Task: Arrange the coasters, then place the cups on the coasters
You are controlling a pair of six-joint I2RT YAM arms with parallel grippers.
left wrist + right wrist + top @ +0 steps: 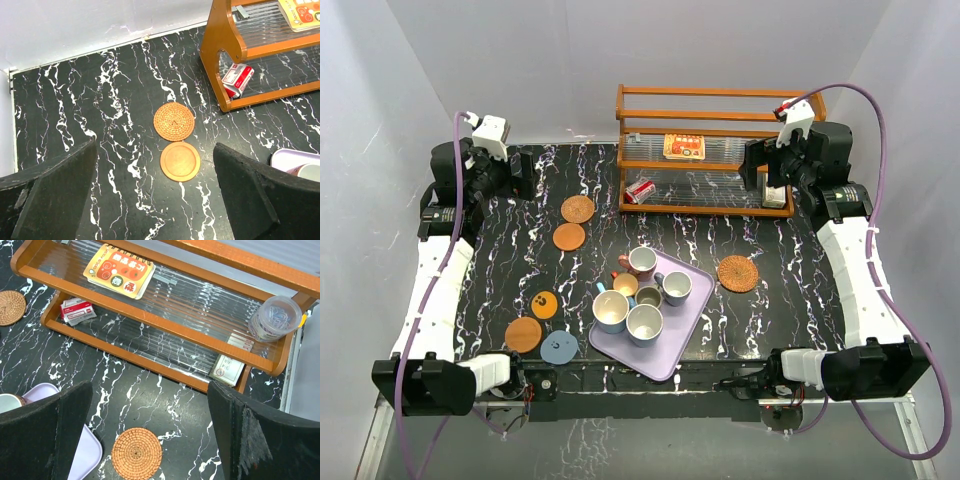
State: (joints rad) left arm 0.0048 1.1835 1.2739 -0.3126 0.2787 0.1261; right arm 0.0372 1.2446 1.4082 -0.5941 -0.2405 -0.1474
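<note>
Several cups stand bunched on the lilac tray (674, 352), among them a pink cup (642, 263) and a white cup (644, 324). Coasters lie loose on the black table: a woven coaster (578, 209) (173, 121) touching a plain orange coaster (569, 236) (180, 161), a dotted coaster (544, 305), another orange coaster (523, 334), a grey-blue coaster (559, 347), and a second woven coaster (738, 273) (136, 453) right of the tray. My left gripper (520, 172) (155, 150) hangs open and empty at the back left. My right gripper (757, 165) (150, 387) hangs open and empty by the shelf.
A wooden shelf (720, 150) (220, 45) stands at the back. It holds a printed packet (684, 146) (120, 271), a red-and-white box (640, 191) (238, 79) and a clear tub (275, 317). Grey walls close in both sides.
</note>
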